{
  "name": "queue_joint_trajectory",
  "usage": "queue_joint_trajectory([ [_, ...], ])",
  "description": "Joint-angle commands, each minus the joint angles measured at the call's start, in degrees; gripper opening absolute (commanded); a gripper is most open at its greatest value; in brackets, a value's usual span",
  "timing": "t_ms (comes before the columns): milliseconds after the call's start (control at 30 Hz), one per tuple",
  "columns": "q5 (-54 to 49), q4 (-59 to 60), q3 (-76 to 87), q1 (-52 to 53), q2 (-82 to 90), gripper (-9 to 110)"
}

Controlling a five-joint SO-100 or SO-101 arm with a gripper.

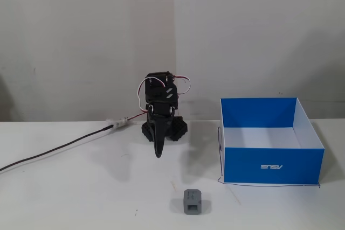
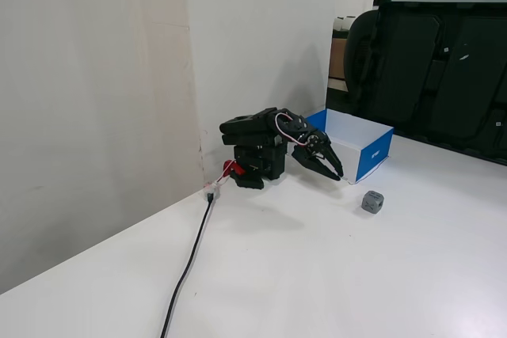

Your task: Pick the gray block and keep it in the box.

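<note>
**Gray block and box: positions**

Gray block: small mid-gray cube, darker recessed front face, grooved top. Sits upright on the white table, apart from the box.

Box: large, rectangular, bright blue outside, small white logo on front wall, white floor, no lid. Interior empty.

You had a small arm built wholly of matte black plastic, sitting on a squat, blocky black base at the centre of a fixed view. Thin red and white wires looped out from its upper body. The gripper was black too, its two fingers long, curved and tapering to points like a beak. A red piece showed at the foot of the base, where a dark cable plugged in through a white connector.
</note>
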Motion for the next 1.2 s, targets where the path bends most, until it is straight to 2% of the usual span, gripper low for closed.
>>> queue_joint_trajectory([
  [0,-0.26,0.18,-0.70,0.53,8.61,0],
  [1167,0.53,2.02,-2.37,-2.20,8.53,0],
])
